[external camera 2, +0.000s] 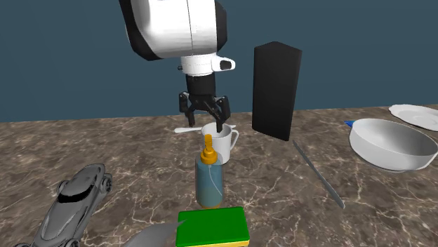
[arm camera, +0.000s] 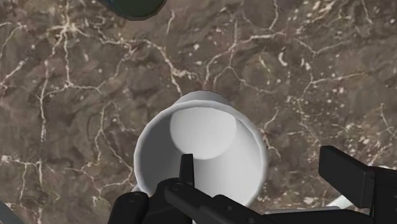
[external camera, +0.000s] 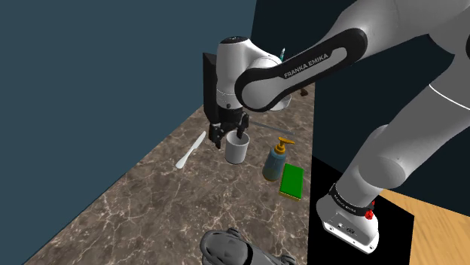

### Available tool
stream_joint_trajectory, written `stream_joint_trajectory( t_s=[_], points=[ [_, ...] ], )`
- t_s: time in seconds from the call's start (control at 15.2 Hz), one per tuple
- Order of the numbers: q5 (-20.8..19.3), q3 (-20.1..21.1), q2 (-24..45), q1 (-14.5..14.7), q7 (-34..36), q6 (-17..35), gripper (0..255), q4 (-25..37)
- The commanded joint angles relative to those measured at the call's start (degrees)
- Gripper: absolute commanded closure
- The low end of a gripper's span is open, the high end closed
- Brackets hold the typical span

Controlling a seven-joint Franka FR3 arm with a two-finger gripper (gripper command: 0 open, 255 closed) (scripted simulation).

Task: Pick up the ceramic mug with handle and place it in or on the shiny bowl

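Note:
A white mug (external camera: 236, 150) stands upright on the marble counter, its handle (external camera 2: 235, 137) turned toward the second exterior view's right. My black gripper (external camera 2: 207, 119) hangs open just over the mug (external camera 2: 219, 146), pointing down. In the wrist view the gripper (arm camera: 261, 167) straddles the wall of the mug (arm camera: 210, 137): one finger (arm camera: 185, 170) reaches inside the rim, the other (arm camera: 347, 173) stands outside. Neither finger touches the mug. The white bowl (external camera 2: 393, 144) sits far off at the second exterior view's right.
A soap bottle (external camera 2: 208, 179) and a green sponge (external camera 2: 213, 226) stand close to the mug. A tall black box (external camera 2: 275, 91) rises behind it. A white knife (external camera: 190, 150), a grey toy car (external camera 2: 74, 203), a thin utensil (external camera 2: 319, 175) and a plate (external camera 2: 417, 112) lie around.

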Motion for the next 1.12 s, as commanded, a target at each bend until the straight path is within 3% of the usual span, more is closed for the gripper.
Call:
stream_joint_trajectory(
  t_s=[0.0, 0.66, 0.73, 1.06],
  points=[
    [-0.39, 0.23, 0.87, -0.03, 0.46, 1.73, 0, -0.92],
    [-1.03, 0.40, 2.12, -0.16, 0.96, 3.86, 0, -1.91],
    [-1.03, 0.40, 2.12, -0.16, 0.96, 3.86, 255, -1.91],
    [-1.03, 0.40, 2.12, -0.16, 0.96, 3.86, 255, -1.91]
  ],
)
